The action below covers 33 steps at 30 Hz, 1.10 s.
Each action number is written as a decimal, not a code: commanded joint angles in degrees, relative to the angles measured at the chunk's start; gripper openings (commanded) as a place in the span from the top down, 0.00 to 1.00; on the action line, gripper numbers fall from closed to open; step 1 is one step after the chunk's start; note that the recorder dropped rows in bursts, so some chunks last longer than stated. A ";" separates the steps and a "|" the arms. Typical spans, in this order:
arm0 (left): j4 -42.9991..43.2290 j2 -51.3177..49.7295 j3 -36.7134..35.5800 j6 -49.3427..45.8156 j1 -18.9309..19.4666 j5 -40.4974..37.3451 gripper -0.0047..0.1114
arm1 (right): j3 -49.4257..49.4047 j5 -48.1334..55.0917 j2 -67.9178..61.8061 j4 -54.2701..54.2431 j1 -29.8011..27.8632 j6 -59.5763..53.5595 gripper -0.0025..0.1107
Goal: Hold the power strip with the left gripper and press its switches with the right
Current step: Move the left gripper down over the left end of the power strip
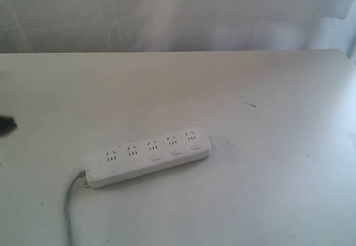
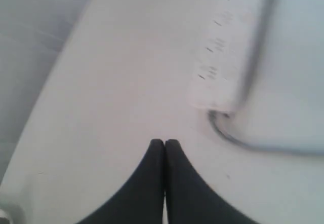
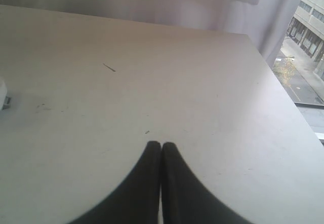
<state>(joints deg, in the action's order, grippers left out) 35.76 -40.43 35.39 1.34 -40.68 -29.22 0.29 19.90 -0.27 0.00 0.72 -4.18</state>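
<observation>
The long white power strip (image 1: 149,156) lies slanted on the white table (image 1: 267,101), its five small white switches (image 1: 156,157) in a row along the near side and its grey cord (image 1: 70,204) trailing off the left end. In the exterior view only a black tip of my left gripper (image 1: 5,125) shows at the left edge, well away from the strip. The left wrist view shows the left gripper (image 2: 165,142) shut and empty, with the blurred strip (image 2: 223,57) and cord (image 2: 238,138) ahead of it. My right gripper (image 3: 161,144) is shut and empty over bare table; one end of the strip (image 3: 3,93) peeks in at that view's edge.
A white curtain (image 1: 167,12) hangs behind the table's far edge. A small dark scratch (image 1: 250,104) marks the tabletop right of the strip. The table's right edge (image 3: 283,97) borders a window with a street below.
</observation>
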 commanded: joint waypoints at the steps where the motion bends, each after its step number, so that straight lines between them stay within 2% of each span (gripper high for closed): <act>1: -4.37 -5.23 3.64 -10.90 -9.92 -15.32 0.96 | -0.29 -0.18 0.27 0.34 -0.07 -0.09 0.98; 3: -3.98 -7.55 5.94 -11.93 -11.89 -20.06 0.96 | -0.29 -0.18 0.27 0.34 -0.07 -0.09 0.98; 7: -5.36 -11.85 9.58 -13.53 -12.04 -23.15 0.96 | -0.29 -0.18 0.27 0.34 -0.07 -0.09 0.98; 12: -11.06 -17.09 12.81 -18.34 -12.04 -21.28 0.96 | -0.29 -0.18 0.27 0.34 -0.07 -0.09 0.98; 19: -11.30 -21.55 14.01 -20.87 -11.94 -15.15 0.96 | -0.29 -0.18 0.27 0.34 -0.07 -0.09 0.98; 22: -13.53 -24.32 14.01 -21.02 -6.11 -13.15 0.96 | -0.29 -0.18 0.27 0.34 -0.07 -0.09 0.98; 25: -24.08 -27.87 15.09 -28.97 1.25 -11.10 0.96 | -0.29 -0.18 0.27 0.34 -0.07 -0.09 0.98; 27: -31.31 -30.32 17.95 -34.23 5.29 -13.15 0.96 | -0.29 -0.18 0.27 0.34 -0.07 -0.09 0.98; 29: -34.42 -33.54 21.33 -36.31 8.91 -14.86 0.96 | -0.29 -0.18 0.27 0.34 -0.07 -0.09 0.98; 33: -34.70 -39.36 25.39 -37.57 11.38 -16.75 0.96 | -0.29 -0.18 0.27 0.34 -0.07 -0.09 0.98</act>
<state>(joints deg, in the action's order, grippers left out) 2.48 -76.20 58.44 -34.58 -30.75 -43.43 0.29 19.90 -0.27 0.00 0.72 -4.18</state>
